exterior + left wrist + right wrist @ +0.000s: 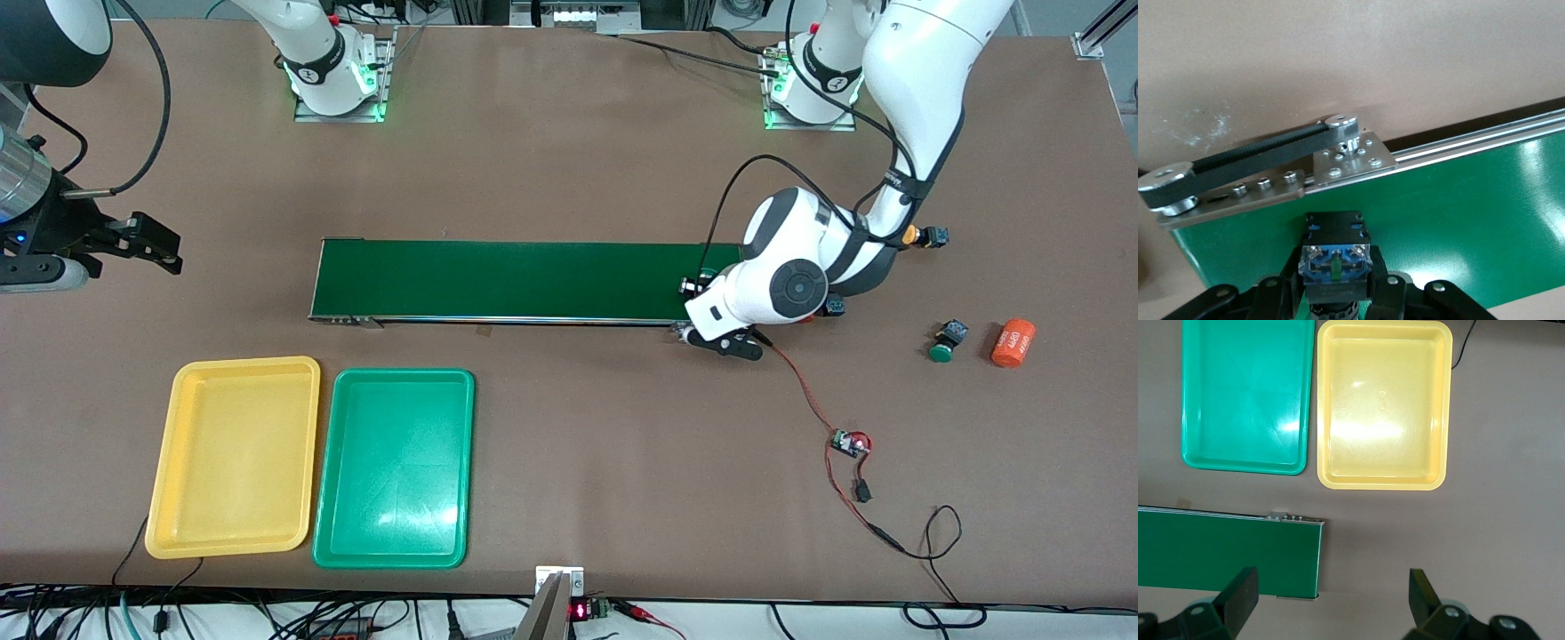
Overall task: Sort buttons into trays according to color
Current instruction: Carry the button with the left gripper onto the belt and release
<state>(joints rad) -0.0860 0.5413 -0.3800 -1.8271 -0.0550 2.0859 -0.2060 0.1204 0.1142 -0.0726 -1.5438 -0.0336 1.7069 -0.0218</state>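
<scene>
Empty yellow plastic tray (233, 456) and green plastic tray (393, 468) await while the left gripper (1335, 293), over the dark-green conveyor belt (516, 280), pinches a black-and-blue push-button (1335, 257) needing release onto it; the spread right gripper (1331, 597) waits.

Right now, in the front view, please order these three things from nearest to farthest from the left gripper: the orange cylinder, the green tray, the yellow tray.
The left gripper, shut on a button, is at the conveyor's end.
1. Orange cylinder, at the left arm's end of the table.
2. Green tray, toward the right arm's end.
3. Yellow tray, beside the green one, closer to that end.
</scene>
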